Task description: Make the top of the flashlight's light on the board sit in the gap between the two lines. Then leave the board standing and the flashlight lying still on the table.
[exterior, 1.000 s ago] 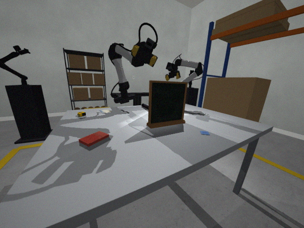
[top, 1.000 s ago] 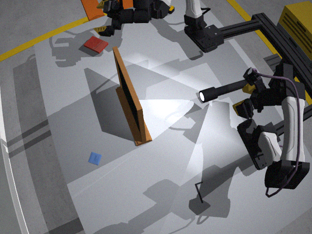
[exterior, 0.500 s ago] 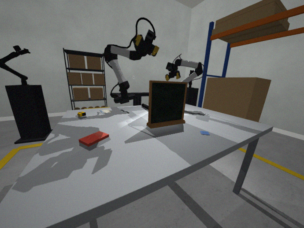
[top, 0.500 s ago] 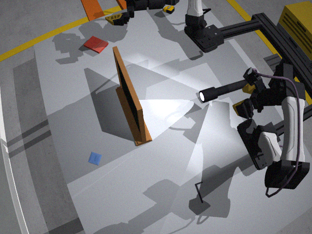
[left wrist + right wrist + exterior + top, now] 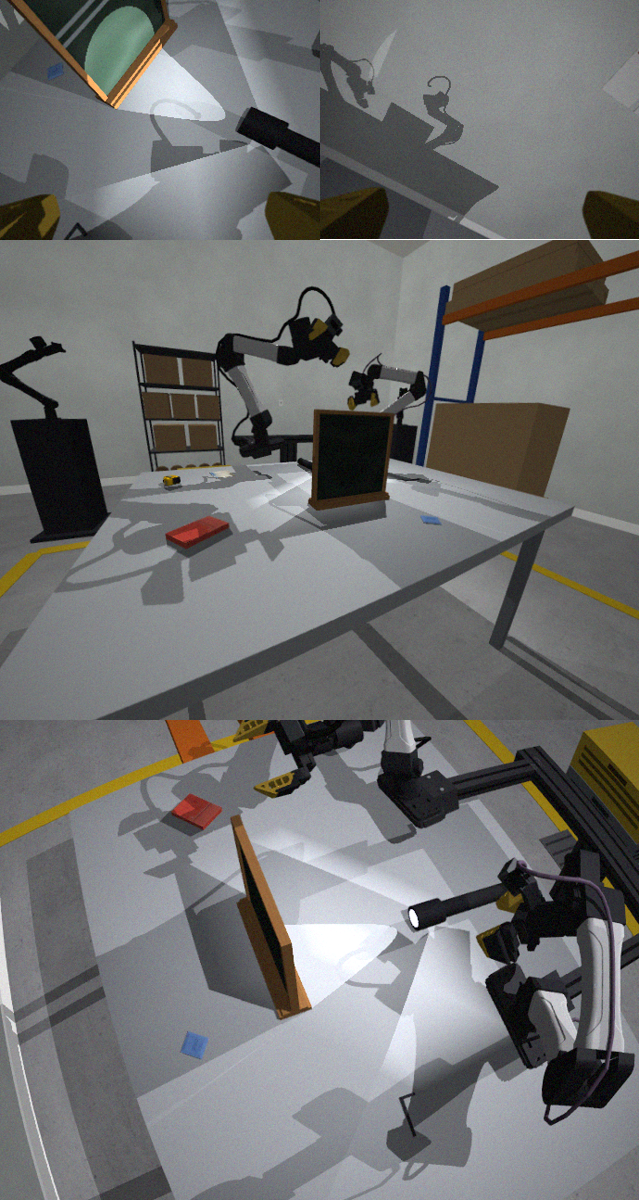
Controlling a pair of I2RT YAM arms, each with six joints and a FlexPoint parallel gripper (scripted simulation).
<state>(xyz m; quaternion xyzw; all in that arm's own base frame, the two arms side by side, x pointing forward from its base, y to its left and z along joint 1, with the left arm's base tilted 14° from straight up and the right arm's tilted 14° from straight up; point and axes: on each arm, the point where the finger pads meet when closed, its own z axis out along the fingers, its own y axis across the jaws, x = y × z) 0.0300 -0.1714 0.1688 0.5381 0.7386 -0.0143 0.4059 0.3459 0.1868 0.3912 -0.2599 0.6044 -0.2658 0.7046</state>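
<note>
Beyond the board (image 5: 352, 456) in the exterior view, both arms (image 5: 255, 349) (image 5: 398, 373) show pale grey links, black joints, yellow fingertips (image 5: 340, 357) and dark looping cables (image 5: 312, 288)
</note>
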